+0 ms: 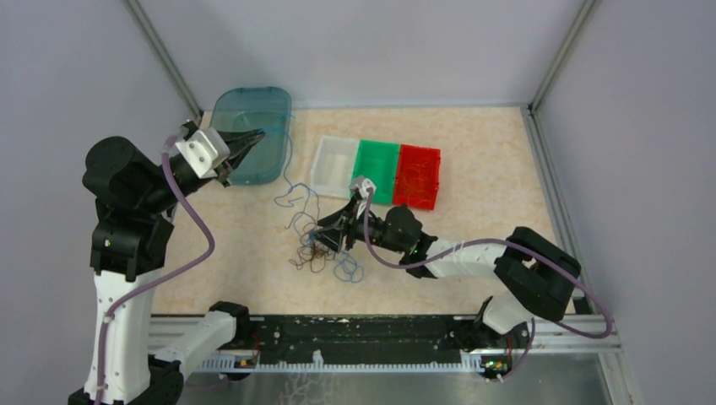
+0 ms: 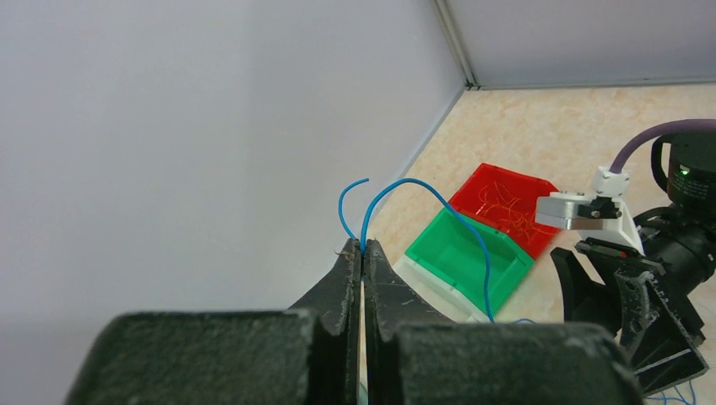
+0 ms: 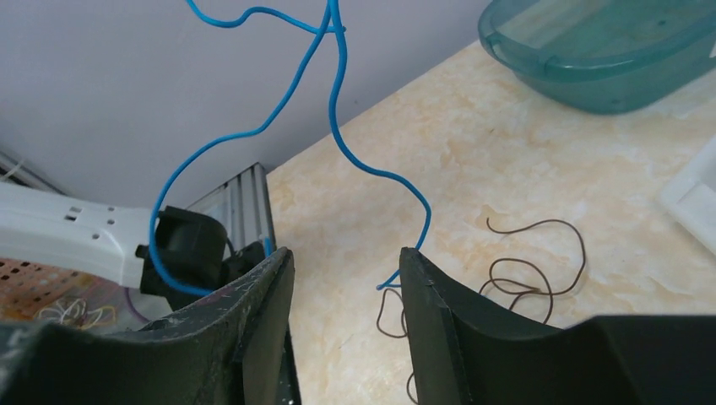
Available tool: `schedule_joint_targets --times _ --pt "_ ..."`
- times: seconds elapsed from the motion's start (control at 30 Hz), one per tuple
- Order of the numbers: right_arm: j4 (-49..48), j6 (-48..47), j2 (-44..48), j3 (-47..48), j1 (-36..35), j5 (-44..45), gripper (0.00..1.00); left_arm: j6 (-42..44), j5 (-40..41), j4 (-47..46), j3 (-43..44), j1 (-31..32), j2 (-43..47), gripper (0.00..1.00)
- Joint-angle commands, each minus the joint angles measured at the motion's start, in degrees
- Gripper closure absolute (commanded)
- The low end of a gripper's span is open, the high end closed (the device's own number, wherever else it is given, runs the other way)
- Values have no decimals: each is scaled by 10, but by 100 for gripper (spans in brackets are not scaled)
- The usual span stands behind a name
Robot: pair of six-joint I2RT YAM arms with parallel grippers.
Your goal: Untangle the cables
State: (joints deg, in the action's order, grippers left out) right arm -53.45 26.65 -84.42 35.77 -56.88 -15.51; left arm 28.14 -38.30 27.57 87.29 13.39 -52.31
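Top external view: the left claw [image 1: 256, 137], raised upper left, clenches a blue cable [image 2: 405, 180] slanting down-right to the tangle [image 1: 317, 253]; the right claw [image 1: 327, 239] hovers low, centre, jaws apart.

The left arm [image 1: 127, 211] stands tall at the left, elbow bent. The left gripper [image 1: 246, 143] reaches far-left, jaws pressed together on a blue cable [image 2: 409, 180]. The right arm [image 1: 473, 253] stretches low toward the centre, the right gripper [image 1: 331, 239] about level, jaws parted.
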Motion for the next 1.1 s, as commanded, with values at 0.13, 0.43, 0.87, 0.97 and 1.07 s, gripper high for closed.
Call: schedule_joint_targets --times 0.13,0.43,0.87,0.97,1.07 --pt "-17 -21 -45 73 -5 74 54 4 -4 7 23 1 7 100" --pt "-8 -9 -70 64 -5 103 79 28 22 -9 33 1 18 100" --pt "-14 14 -58 -7 -5 171 100 119 117 -83 65 1 9 100" --pt "-15 28 -45 -40 -5 205 100 169 158 -126 67 1 4 100" --pt "-17 46 -39 -74 -6 240 100 215 195 -175 68 1 1 100"
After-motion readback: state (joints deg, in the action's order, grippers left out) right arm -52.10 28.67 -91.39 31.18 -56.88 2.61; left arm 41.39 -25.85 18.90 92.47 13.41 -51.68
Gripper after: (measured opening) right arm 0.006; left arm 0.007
